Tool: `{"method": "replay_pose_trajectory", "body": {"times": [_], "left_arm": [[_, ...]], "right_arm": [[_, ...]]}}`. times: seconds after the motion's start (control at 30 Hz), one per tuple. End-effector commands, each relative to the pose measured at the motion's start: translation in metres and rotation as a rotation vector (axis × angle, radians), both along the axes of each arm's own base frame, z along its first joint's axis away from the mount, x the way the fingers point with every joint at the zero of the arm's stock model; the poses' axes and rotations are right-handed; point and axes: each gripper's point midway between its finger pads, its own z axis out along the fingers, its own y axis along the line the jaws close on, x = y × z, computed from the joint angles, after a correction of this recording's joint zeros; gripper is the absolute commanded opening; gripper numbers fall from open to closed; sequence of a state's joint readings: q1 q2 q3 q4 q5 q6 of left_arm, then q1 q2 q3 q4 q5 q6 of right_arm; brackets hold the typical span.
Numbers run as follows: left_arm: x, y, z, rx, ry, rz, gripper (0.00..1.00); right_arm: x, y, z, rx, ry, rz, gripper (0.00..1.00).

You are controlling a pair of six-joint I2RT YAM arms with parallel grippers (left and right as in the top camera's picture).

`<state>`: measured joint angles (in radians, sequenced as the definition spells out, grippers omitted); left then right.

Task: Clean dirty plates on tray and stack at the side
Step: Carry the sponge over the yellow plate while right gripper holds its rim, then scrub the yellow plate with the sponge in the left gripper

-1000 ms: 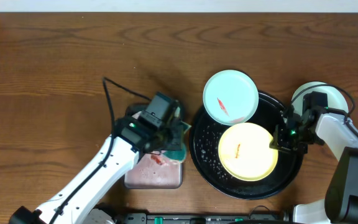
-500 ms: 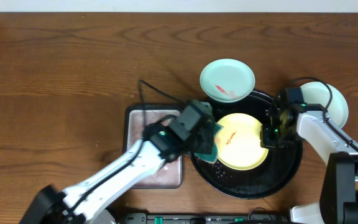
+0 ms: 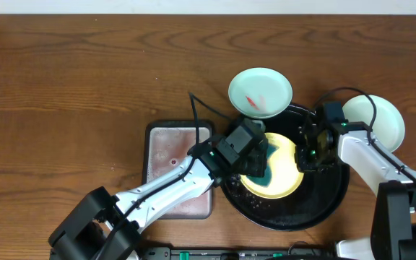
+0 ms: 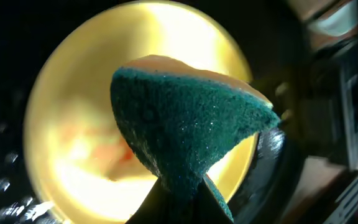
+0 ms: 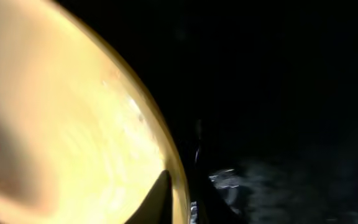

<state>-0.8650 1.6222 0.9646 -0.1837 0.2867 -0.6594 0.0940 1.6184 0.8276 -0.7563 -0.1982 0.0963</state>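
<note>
Pinching a coarse teal sponge, left end effector; right end effector closed on rim of glossy yellow plate.

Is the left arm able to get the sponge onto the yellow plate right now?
Likely yes: the sponge hangs right over the plate, and the right hand only pinches its rim.

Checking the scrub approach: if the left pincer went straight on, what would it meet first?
Its sponge would likely meet the yellow plate near the red smear; the gap is unclear.
</note>
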Motion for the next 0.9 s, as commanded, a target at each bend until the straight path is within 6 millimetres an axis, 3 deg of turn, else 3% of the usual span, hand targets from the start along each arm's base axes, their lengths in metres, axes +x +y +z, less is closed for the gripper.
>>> {"method": "replay_pose_trajectory", "body": {"times": [0.0, 0.1, 0.27, 0.33, 0.4, 0.5, 0.53, 0.63, 0.77, 0.87], "left_arm": [[0.005, -0.008, 0.014, -0.043, -0.018, 0.003, 0.07], [0.009, -0.006, 0.013, -0.030, -0.033, 0.019, 0.07], [0.021, 0.002, 0.011, 0.014, -0.085, 0.072, 0.07], [0.023, 0.004, 0.008, 0.029, -0.092, 0.079, 0.07], [0.023, 0.004, 0.001, 0.044, -0.084, 0.075, 0.07], [0.022, 0.005, -0.010, 0.072, -0.077, 0.057, 0.08], [0.021, 0.006, -0.014, 0.081, -0.072, 0.056, 0.07], [0.021, 0.006, -0.024, 0.098, -0.057, 0.055, 0.08], [0.022, 0.002, -0.038, 0.102, -0.041, 0.050, 0.08], [0.012, -0.013, -0.049, 0.051, 0.022, 0.003, 0.07]], "right_arm": [[-0.001, 0.015, 0.016, 0.086, -0.044, 0.053, 0.22], [0.001, 0.016, 0.022, 0.093, -0.069, 0.050, 0.29], [0.003, 0.015, 0.017, 0.085, -0.067, -0.006, 0.13], [0.000, 0.007, 0.010, 0.045, -0.048, -0.064, 0.13], [-0.005, 0.001, 0.003, 0.012, -0.034, -0.095, 0.21], [-0.006, 0.004, -0.006, 0.029, -0.057, -0.090, 0.21], [-0.005, 0.008, -0.007, 0.052, -0.073, -0.068, 0.19], [-0.003, 0.012, -0.008, 0.080, -0.086, -0.051, 0.01], [-0.005, 0.014, -0.008, 0.084, -0.081, -0.038, 0.01], [-0.006, 0.015, -0.008, 0.082, -0.085, -0.007, 0.01]]}}
